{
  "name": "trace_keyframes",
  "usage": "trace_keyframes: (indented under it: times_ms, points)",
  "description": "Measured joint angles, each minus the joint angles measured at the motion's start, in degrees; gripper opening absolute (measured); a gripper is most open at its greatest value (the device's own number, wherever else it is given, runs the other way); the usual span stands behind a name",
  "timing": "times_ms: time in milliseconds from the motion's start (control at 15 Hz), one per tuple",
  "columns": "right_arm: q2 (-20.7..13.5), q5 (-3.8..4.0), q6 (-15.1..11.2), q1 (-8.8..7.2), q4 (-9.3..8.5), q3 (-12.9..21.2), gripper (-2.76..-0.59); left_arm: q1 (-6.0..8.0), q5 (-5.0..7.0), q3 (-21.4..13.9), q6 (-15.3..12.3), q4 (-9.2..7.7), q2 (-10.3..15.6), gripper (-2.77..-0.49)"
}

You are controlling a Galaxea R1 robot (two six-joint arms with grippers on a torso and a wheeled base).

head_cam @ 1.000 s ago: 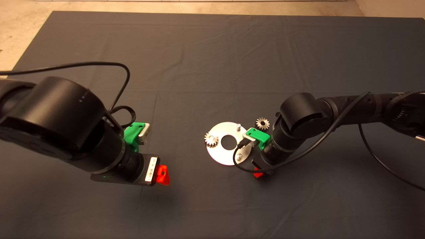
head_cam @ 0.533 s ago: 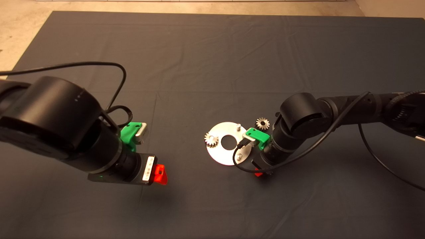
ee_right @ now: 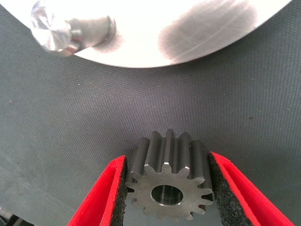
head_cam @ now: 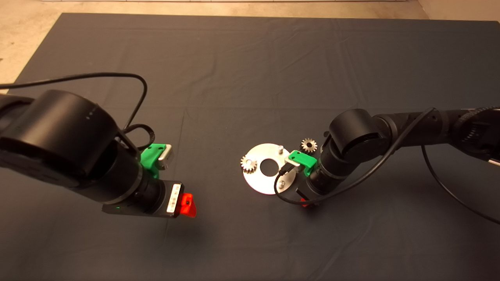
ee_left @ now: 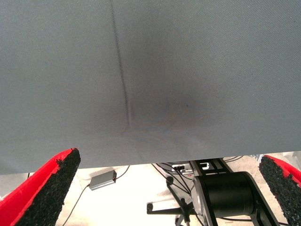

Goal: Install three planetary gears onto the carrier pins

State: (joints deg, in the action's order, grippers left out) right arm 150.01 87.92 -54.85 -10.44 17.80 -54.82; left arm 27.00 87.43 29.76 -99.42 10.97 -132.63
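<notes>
The shiny round disc (head_cam: 261, 182) lies mid-mat. One planetary gear (head_cam: 248, 164) sits on its left carrier pin; two more carrier pins (head_cam: 280, 148) stand bare. A second gear (head_cam: 309, 145) lies loose on the mat beyond the disc's right rim. My right gripper (head_cam: 304, 202) hangs at the disc's near right edge, shut on a third gear (ee_right: 169, 186); both pads (ee_right: 117, 188) press its teeth. A bare pin (ee_right: 70, 33) and the disc's rim (ee_right: 202, 28) lie just beyond that gear. My left gripper (head_cam: 187, 205) hovers open and empty over bare mat, well left of the disc.
The left wrist view shows wide-spread fingers (ee_left: 47, 188) over the dark mat (ee_left: 150, 70), its near edge, and the robot's base and cables on the floor beyond. A black cable (head_cam: 289, 197) loops from the right wrist across the disc's near right part.
The left arm has drifted a little to the left. The right gripper and the gears have stayed where they were.
</notes>
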Motion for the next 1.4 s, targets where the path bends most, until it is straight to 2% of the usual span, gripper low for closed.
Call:
trace_keyframes:
  times_ms: [867, 1133, 1267, 1400]
  points:
    - [0.0, -0.02, 1.0, 0.1, 0.0, 0.4, -2.26, -0.03, 0.0, -1.7, 0.0, 0.02, 1.2, -0.49]
    - [0.0, -0.02, 1.0, -0.01, -0.06, 0.5, -2.26, -1.12, -0.02, -2.3, 0.0, 0.0, 1.2, -0.49]
    - [0.0, -0.02, 1.0, -0.4, -0.2, 0.5, -2.27, -1.12, 0.0, -2.5, 0.0, 0.02, 1.2, -0.49]
    - [0.0, -0.05, 1.0, -1.68, -0.49, 0.6, -2.3, -1.35, 0.0, -2.5, 0.0, 0.07, 1.3, -0.49]
